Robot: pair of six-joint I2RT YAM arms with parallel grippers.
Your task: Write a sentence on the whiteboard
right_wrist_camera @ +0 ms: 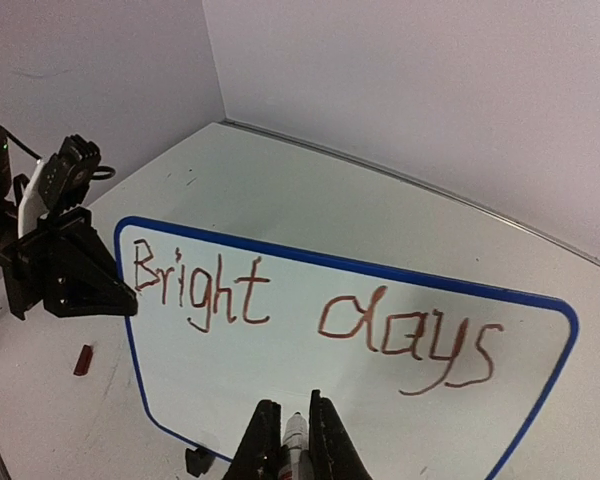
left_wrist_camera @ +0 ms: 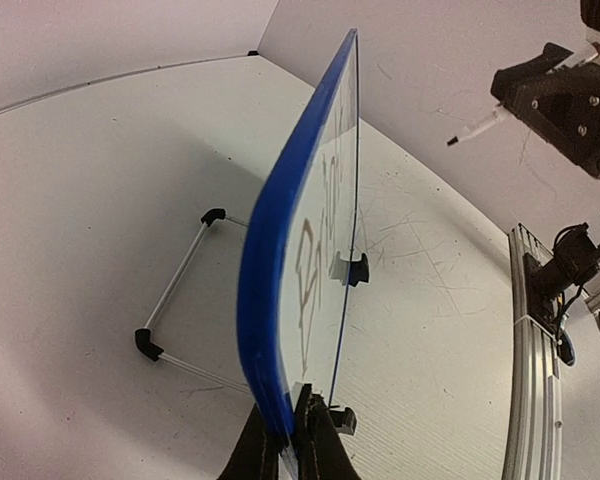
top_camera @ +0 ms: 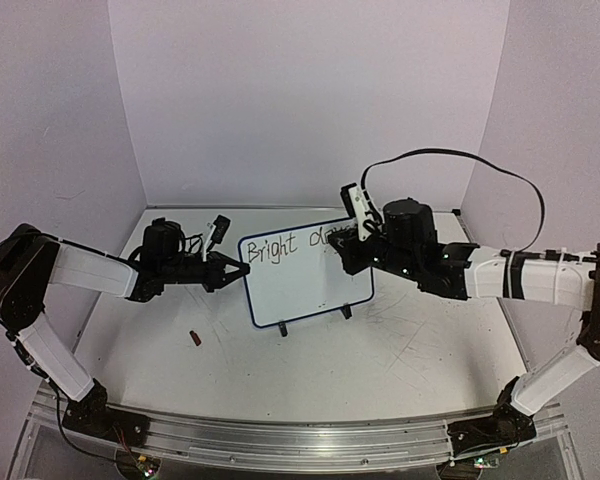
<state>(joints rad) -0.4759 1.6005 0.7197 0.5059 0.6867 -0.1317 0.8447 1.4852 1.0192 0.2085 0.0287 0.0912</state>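
Observation:
The whiteboard (top_camera: 310,285) stands upright on the tabletop on two small black feet; its blue rim (left_wrist_camera: 270,260) runs edge-on through the left wrist view. My left gripper (top_camera: 242,270) (left_wrist_camera: 295,425) is shut on the board's left edge. "Bright days", part of the sentence (right_wrist_camera: 310,310), is written in one line across the top of the whiteboard (right_wrist_camera: 280,380). My right gripper (top_camera: 346,248) (right_wrist_camera: 297,430) is shut on a marker (right_wrist_camera: 296,440), whose tip points at the blank area under the words. In the left wrist view the marker tip (left_wrist_camera: 470,130) hangs apart from the board face.
A small red-brown cap (top_camera: 195,338) (right_wrist_camera: 83,359) lies on the table, near and left of the board. A wire stand (left_wrist_camera: 180,290) props the board from behind. A metal rail (top_camera: 300,440) runs along the near edge. Walls close in the back and sides.

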